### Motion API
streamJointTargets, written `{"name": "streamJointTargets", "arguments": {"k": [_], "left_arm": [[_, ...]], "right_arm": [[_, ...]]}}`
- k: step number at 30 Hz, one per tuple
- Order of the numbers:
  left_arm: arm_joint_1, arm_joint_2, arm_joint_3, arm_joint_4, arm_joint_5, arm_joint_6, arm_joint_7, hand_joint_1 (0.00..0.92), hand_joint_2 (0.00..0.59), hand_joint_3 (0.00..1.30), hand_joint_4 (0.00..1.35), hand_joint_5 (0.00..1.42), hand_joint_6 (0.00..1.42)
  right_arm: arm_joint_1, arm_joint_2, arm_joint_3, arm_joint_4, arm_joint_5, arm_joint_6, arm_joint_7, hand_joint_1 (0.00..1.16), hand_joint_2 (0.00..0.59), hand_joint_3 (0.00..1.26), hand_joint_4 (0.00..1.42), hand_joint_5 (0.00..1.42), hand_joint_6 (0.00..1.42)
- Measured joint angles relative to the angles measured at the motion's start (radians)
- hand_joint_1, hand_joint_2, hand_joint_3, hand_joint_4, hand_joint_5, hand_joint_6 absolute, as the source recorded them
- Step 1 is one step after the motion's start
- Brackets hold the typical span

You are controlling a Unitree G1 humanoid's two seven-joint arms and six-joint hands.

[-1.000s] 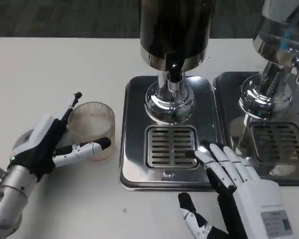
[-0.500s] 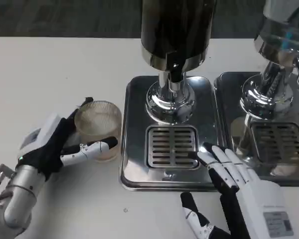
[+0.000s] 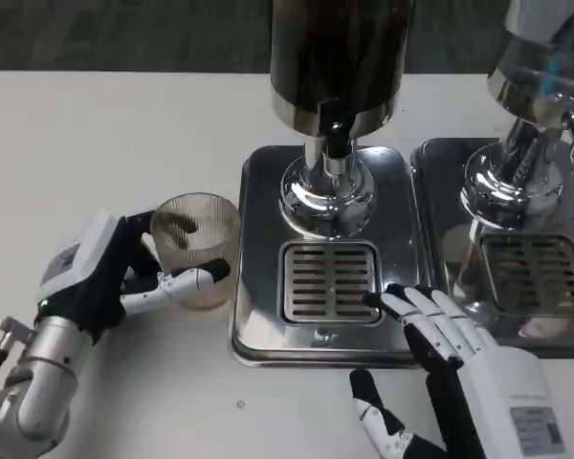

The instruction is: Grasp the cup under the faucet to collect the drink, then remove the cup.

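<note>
A clear ribbed cup (image 3: 197, 247) stands on the white table just left of the steel drip tray (image 3: 258, 325). My left hand (image 3: 110, 273) wraps around it, with a finger behind and the thumb across its front. The dark dispenser's faucet (image 3: 335, 142) hangs above the grate (image 3: 330, 282) at the tray's middle, with nothing under it. My right hand (image 3: 450, 349) lies at the tray's front right corner, fingers spread and reaching onto the grate's edge, holding nothing.
A second steel dispenser (image 3: 531, 115) with its own drip tray (image 3: 440, 229) stands at the right. Open white table lies to the left and in front of the trays.
My left hand has closed around the cup and shifted it to the right, up against the tray's left edge. The right hand has barely moved.
</note>
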Motion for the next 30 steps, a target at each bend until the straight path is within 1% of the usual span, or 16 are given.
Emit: {"name": "streamJointTargets", "arguments": {"k": [5, 17, 23, 26, 30], "left_arm": [[0.001, -0.002, -0.001, 0.000, 0.000, -0.004, 0.023, 0.382, 0.144, 0.63, 0.74, 1.00, 1.19], [0.026, -0.002, 0.012, -0.001, -0.003, -0.031, 0.048, 0.375, 0.135, 0.65, 0.75, 1.00, 1.20], [0.049, 0.006, 0.045, -0.023, -0.003, -0.077, 0.082, 0.373, 0.133, 0.65, 0.75, 1.00, 1.20], [0.051, 0.015, 0.060, -0.050, -0.004, -0.106, 0.093, 0.371, 0.131, 0.65, 0.75, 1.00, 1.20], [0.051, 0.017, 0.076, -0.087, -0.004, -0.146, 0.096, 0.369, 0.130, 0.65, 0.75, 1.00, 1.19]], "right_arm": [[0.000, 0.000, -0.001, 0.000, 0.007, -0.003, 0.007, 0.50, 0.441, 0.28, 0.19, 0.16, 0.23], [-0.005, -0.004, -0.006, 0.002, 0.038, -0.022, 0.011, 0.50, 0.441, 0.29, 0.21, 0.17, 0.25], [-0.006, -0.004, -0.009, 0.005, 0.040, -0.029, 0.012, 0.50, 0.449, 0.29, 0.21, 0.17, 0.24], [-0.006, -0.003, -0.010, 0.006, 0.040, -0.031, 0.012, 0.50, 0.450, 0.29, 0.21, 0.17, 0.23], [-0.006, -0.001, -0.010, 0.007, 0.040, -0.036, 0.011, 0.49, 0.450, 0.29, 0.21, 0.17, 0.23]]}}
